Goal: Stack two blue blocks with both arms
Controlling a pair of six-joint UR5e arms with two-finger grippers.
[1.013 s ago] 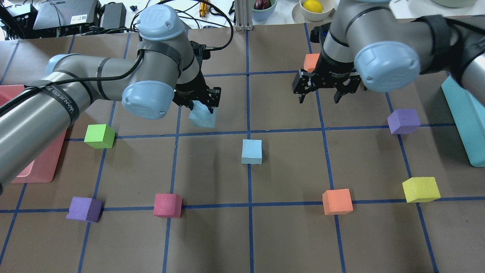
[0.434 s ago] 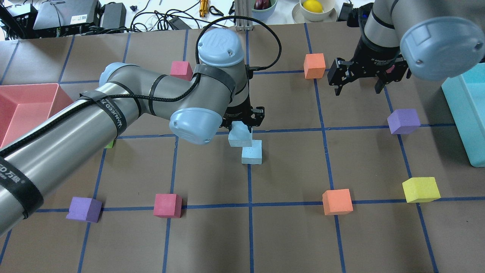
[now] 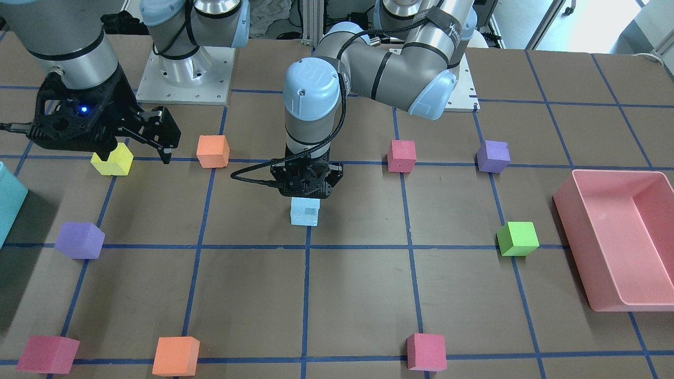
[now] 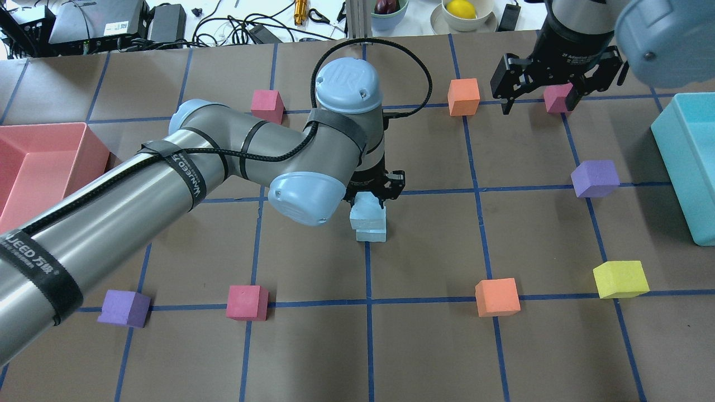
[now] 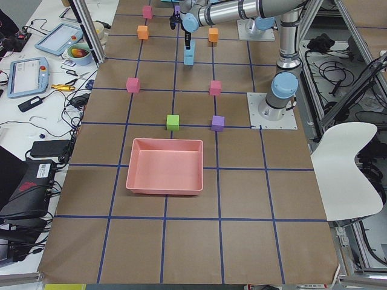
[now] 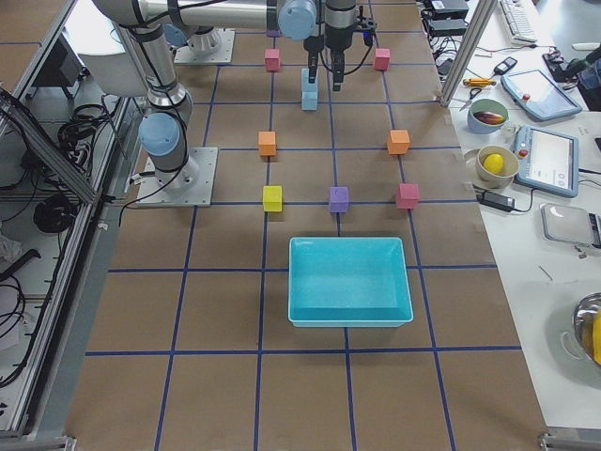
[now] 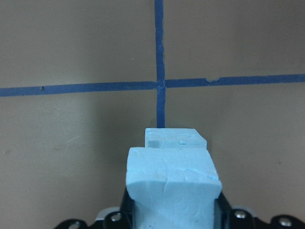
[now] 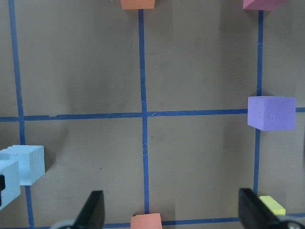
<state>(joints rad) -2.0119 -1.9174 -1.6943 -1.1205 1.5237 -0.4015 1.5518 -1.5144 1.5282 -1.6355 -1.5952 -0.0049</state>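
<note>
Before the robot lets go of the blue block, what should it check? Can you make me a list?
1. Does the left gripper hold the top blue block tightly? Ok, its fingers are shut on it.
2. Is the top blue block over the bottom blue block? Ok.
3. Are the edges lined up? Cannot tell; in the left wrist view the bottom one peeks out behind.
4. Is the top one really resting on the bottom one? Cannot tell.
5. Is the right gripper out of the way? Ok, it is open, empty and far off by a pink cube.
</note>
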